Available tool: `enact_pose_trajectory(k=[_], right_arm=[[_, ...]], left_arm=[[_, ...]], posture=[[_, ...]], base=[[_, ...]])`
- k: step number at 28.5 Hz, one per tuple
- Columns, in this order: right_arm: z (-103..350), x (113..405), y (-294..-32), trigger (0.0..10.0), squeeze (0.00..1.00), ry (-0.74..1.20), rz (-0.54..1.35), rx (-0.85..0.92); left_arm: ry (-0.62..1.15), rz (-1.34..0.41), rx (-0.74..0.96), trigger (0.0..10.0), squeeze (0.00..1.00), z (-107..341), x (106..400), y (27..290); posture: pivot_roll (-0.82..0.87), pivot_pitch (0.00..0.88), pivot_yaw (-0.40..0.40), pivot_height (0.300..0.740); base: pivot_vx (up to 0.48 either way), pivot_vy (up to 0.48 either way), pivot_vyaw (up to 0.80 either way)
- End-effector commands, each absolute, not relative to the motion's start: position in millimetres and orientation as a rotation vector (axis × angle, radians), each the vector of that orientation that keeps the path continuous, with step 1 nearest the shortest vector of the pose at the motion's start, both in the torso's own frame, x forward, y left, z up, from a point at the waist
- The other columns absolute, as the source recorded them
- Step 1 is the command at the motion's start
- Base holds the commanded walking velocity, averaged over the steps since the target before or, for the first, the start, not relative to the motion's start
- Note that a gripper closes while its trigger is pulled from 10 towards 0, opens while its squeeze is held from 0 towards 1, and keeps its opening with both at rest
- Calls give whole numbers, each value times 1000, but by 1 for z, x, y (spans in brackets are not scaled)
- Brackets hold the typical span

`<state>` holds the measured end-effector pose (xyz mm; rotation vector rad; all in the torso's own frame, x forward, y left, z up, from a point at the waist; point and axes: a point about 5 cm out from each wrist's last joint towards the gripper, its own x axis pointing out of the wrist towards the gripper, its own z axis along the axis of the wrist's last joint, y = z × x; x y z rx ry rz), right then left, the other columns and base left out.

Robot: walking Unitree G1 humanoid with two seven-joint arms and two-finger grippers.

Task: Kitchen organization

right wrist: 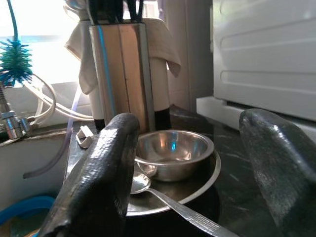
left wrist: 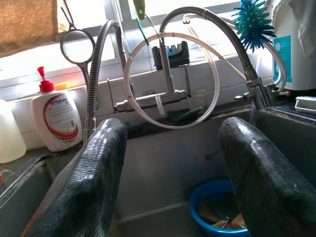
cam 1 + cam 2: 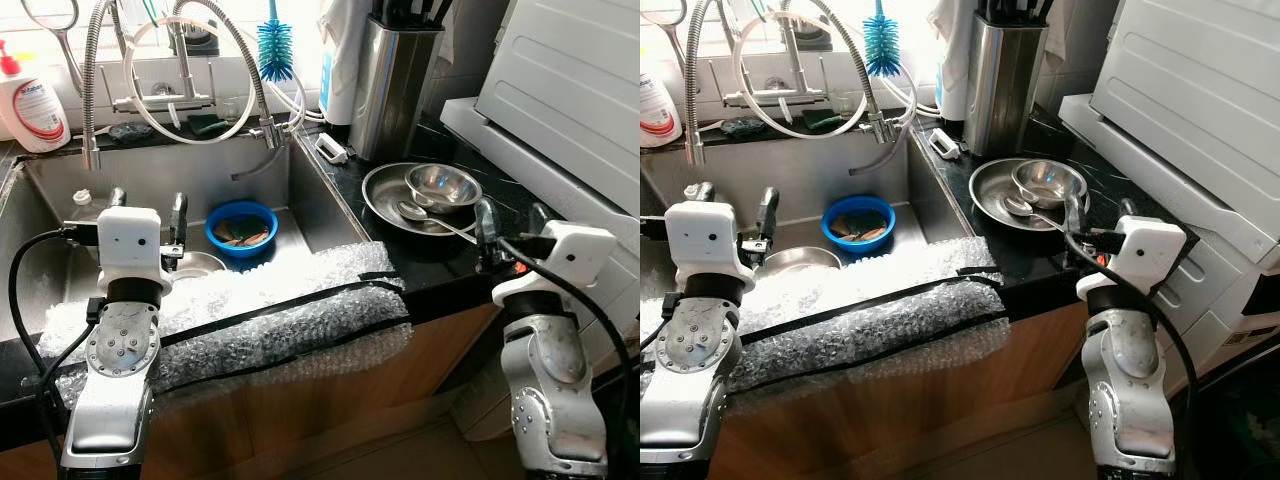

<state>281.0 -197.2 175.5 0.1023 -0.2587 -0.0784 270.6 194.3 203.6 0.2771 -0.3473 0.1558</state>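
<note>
On the black tabletop (image 3: pixel 440 262) right of the sink (image 3: pixel 150 180), a steel plate (image 3: pixel 385 205) carries a small steel bowl (image 3: pixel 443 186) and a spoon (image 3: pixel 430 220). Just in front of it hovers the right pincer (image 3: pixel 510 225), fingers spread wide and empty. Over the sink, the left pincer (image 3: pixel 148 215) is equally wide, with a blue bowl (image 3: pixel 241 228) beyond it in the basin.

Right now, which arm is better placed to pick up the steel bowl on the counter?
The right. The right gripper is open, just in front of the plate holding the steel bowl and spoon. The left gripper hangs open over the sink, farther away.
</note>
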Motion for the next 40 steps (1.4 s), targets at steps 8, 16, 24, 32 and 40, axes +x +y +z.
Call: enact_pose_trajectory(k=[8,16,24,32,40], right_arm=[[164,294,-205,10000,0,-123,-115,77],[159,296,-207,10000,0,-87,-133,98],[154,298,-205,10000,0,-52,-132,140],[145,298,-207,10000,0,8,-154,158],[144,302,-205,10000,0,8,-151,164]], left_arm=[[-327,125,292,10000,0,201,274,189],[-324,110,299,10000,0,200,273,187],[-326,104,290,10000,0,200,274,184],[-330,107,291,10000,0,201,275,184],[-337,100,286,10000,0,201,277,180]], posture=[[-54,16,-65,727],[-52,20,-66,727],[-50,19,-66,727],[-45,20,-65,727],[-43,18,-64,727]], base=[[0,0,0],[0,0,0],[0,0,0],[0,0,0],[0,0,0]])
